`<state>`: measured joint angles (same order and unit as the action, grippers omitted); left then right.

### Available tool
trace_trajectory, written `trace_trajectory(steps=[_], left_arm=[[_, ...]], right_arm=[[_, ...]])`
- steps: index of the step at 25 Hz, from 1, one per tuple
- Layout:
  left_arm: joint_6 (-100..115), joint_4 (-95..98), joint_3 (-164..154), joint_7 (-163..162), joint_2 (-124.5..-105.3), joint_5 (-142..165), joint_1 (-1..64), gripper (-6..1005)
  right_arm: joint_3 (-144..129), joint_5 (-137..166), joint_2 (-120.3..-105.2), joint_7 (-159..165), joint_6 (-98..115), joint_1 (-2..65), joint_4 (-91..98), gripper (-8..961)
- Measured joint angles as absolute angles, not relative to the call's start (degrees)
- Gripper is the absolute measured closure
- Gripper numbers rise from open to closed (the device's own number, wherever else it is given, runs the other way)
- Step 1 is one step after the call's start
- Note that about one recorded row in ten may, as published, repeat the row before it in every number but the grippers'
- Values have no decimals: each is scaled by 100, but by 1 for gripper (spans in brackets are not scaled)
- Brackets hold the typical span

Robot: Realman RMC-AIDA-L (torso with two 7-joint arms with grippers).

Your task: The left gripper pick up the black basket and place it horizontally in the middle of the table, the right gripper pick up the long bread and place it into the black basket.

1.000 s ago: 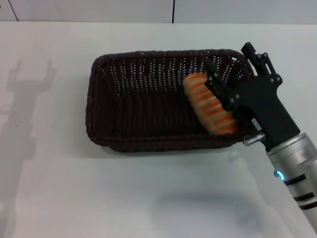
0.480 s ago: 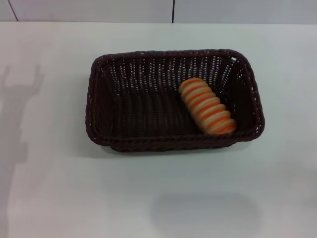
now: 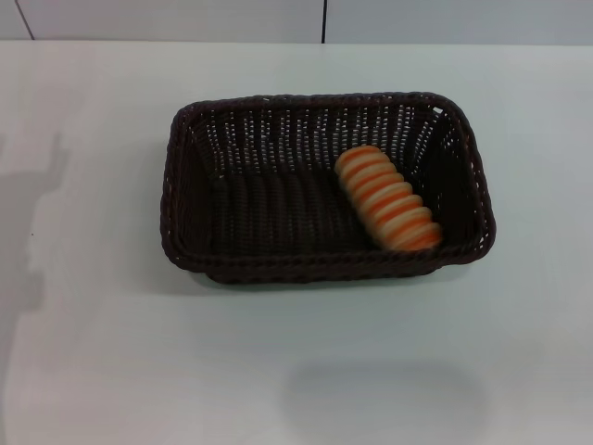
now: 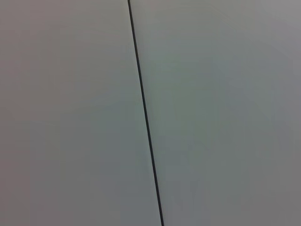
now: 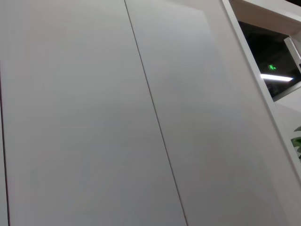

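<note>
In the head view, bare white table filled the six o'clock foreground. Beyond it, at centre, the black basket sat lengthwise across the tabletop. The long bread lay inside, in the basket's three o'clock end, angled from five o'clock up toward eleven. The left gripper's jaws were open. The right gripper did not appear in any view, so its jaws could not be judged.
</note>
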<state>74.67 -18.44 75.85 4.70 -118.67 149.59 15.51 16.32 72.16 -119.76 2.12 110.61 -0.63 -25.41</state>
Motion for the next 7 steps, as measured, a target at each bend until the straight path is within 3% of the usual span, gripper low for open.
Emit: trace_trajectory(steps=[7], left_arm=[[7461, -1794, 7585, 467, -11865, 14884, 1531, 197]], right_arm=[[1636, 7209, -11980, 208, 11015, -44, -2531, 108]])
